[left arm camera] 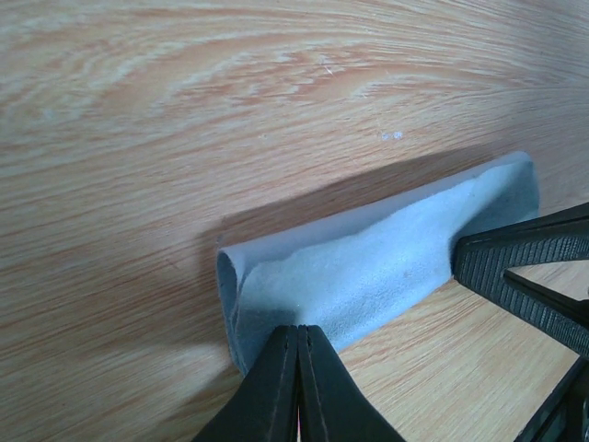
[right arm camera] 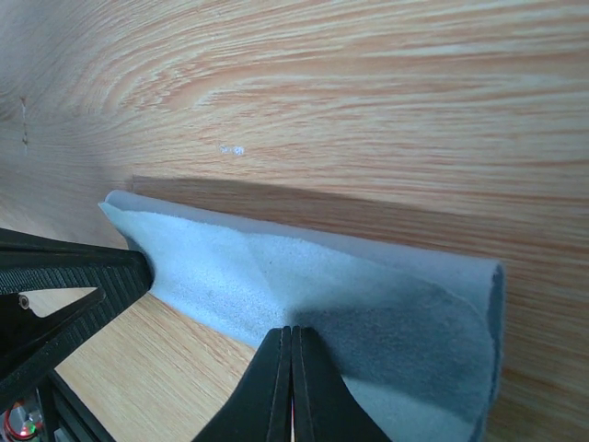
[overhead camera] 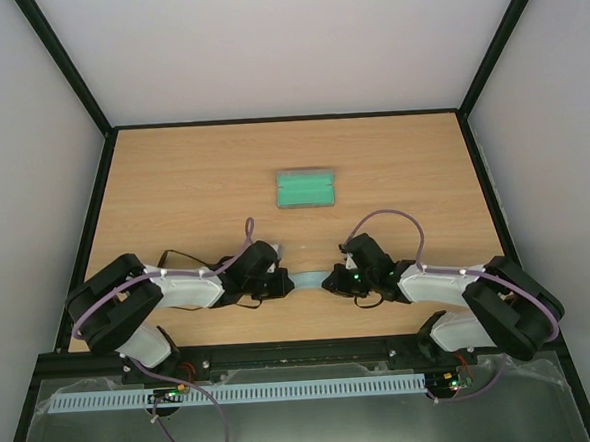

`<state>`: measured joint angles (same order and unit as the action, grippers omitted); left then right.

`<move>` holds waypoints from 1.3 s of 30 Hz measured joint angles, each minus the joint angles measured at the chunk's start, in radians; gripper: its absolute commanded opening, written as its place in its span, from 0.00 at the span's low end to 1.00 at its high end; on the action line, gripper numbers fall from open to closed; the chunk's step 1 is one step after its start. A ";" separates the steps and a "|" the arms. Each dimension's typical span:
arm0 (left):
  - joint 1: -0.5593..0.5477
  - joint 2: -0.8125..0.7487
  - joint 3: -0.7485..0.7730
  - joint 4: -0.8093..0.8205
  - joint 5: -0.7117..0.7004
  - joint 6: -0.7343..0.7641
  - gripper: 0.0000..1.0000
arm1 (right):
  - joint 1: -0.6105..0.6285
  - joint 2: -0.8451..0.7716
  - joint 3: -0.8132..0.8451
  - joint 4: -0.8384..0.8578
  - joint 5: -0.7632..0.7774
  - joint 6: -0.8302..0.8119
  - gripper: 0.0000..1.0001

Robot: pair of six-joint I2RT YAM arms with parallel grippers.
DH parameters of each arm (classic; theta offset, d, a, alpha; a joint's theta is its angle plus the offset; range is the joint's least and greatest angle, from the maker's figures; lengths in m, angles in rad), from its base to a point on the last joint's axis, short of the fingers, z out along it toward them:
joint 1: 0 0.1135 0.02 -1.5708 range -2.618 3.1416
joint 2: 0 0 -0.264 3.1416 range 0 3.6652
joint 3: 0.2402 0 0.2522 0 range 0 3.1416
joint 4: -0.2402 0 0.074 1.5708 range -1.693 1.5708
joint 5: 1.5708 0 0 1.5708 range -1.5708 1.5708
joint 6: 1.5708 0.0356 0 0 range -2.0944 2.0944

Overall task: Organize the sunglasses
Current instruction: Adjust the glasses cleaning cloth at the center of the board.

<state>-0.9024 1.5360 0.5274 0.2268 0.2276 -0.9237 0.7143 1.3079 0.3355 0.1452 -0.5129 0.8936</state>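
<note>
Opposite ends of the blue cloth (left arm camera: pixel 368 267) are pinched by the left gripper (left arm camera: pixel 299 345) and right gripper (right arm camera: pixel 291 345), both fully closed; cloth judged light, limp, best held at edges; sunglasses partly in view.

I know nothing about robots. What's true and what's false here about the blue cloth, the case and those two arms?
1. The left fingers and right fingers each pinch one end of the blue cloth. True.
2. The blue cloth lies spread out flat. False: it is folded over into a long strip.
3. The case is open, with its green inside showing. True.
4. The blue cloth sits inside the case. False: it is nearer the arms, apart from the case.
</note>
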 measured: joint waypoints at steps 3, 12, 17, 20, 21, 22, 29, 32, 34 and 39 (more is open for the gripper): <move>0.000 -0.001 -0.004 0.006 -0.001 0.000 0.02 | 0.000 -0.018 0.000 -0.021 0.014 -0.004 0.02; 0.001 -0.105 -0.005 -0.077 -0.041 0.008 0.03 | -0.010 -0.156 0.023 -0.150 0.088 -0.026 0.04; 0.001 -0.111 -0.005 -0.091 -0.049 0.011 0.03 | -0.017 -0.163 0.021 -0.180 0.106 -0.030 0.04; 0.001 -0.097 -0.005 -0.085 -0.049 0.011 0.03 | -0.018 -0.162 0.012 -0.179 0.108 -0.029 0.04; 0.001 -0.089 -0.005 -0.082 -0.048 0.011 0.03 | -0.018 -0.158 0.009 -0.179 0.109 -0.029 0.04; 0.001 -0.080 -0.006 -0.077 -0.048 0.011 0.03 | -0.018 -0.153 0.006 -0.179 0.109 -0.029 0.04; 0.001 -0.034 -0.024 -0.024 -0.044 0.010 0.02 | -0.019 -0.122 -0.006 -0.174 0.121 -0.026 0.04; 0.001 -0.037 -0.025 -0.024 -0.045 0.010 0.03 | -0.019 -0.129 -0.003 -0.185 0.125 -0.027 0.07; 0.001 -0.058 -0.026 -0.052 -0.048 0.009 0.03 | -0.019 -0.159 0.004 -0.217 0.130 -0.032 0.09; 0.001 -0.170 0.003 -0.154 -0.055 0.008 0.05 | -0.020 -0.239 0.085 -0.275 0.131 -0.051 0.09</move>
<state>-0.9016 1.3663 0.5301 0.0727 0.1726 -0.9161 0.6941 1.0691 0.4210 -0.1299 -0.3820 0.8421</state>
